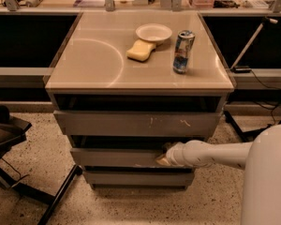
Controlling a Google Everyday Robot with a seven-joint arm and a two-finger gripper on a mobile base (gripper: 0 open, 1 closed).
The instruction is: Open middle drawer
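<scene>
The middle drawer [112, 157] is the plain grey front between the scratched top front [131, 123] and the short bottom front [136, 177]. It stands out a little from the cabinet, with a dark gap above it. My gripper [163, 157] reaches in from the right on a white arm [210, 153]. It sits at the top edge of the middle drawer's front, right of centre, touching or hooked over that edge.
On the cabinet top [89, 64] are a white bowl [153, 32], a yellow sponge [141, 50] and a drink can [183, 51]. A black chair base [9, 144] stands on the floor at left. Cables and a stand leg [241, 125] lie at right.
</scene>
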